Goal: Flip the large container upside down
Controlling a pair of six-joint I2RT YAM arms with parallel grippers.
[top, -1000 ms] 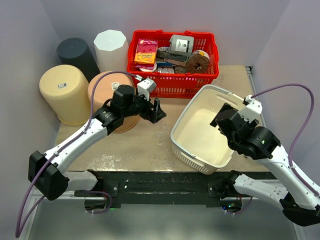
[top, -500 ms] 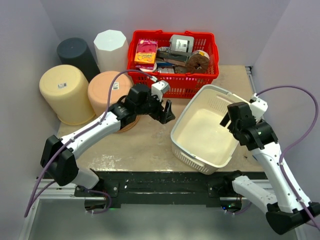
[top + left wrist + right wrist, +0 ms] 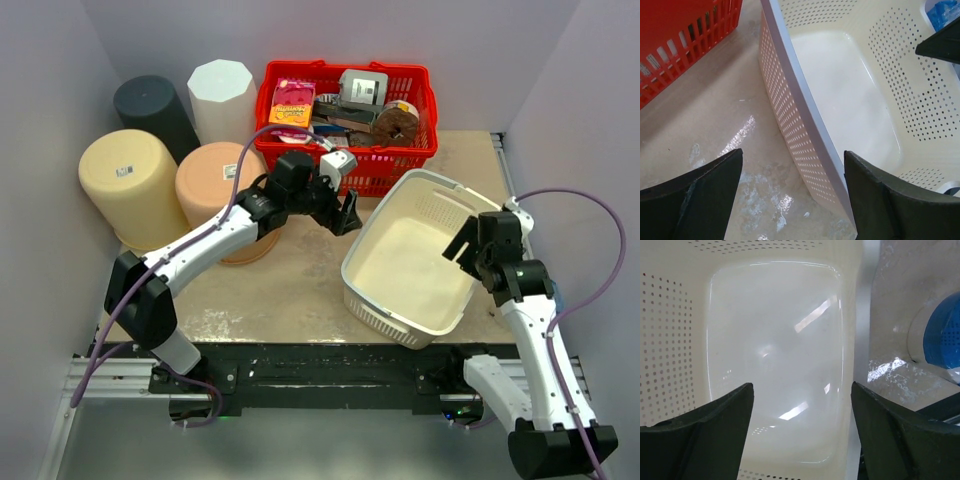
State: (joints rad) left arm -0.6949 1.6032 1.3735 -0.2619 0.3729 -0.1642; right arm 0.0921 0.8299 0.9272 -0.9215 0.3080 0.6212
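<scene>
Your large container (image 3: 405, 270) sits right way up on the near right of the table (image 3: 290, 285), unmoved from a second ago. Your right gripper (image 3: 463, 243) has drawn back to the container's right rim, jaws wide apart, gripping nothing. Further in, your left gripper (image 3: 348, 214) has swung across from the orange tub (image 3: 203, 182). It now hangs spread over the container's left rim, just in front of the red basket (image 3: 400, 165).

White arms (image 3: 200, 248) with black joints (image 3: 140, 310) and black tools (image 3: 351, 220), trailing purple cables (image 3: 570, 189).
</scene>
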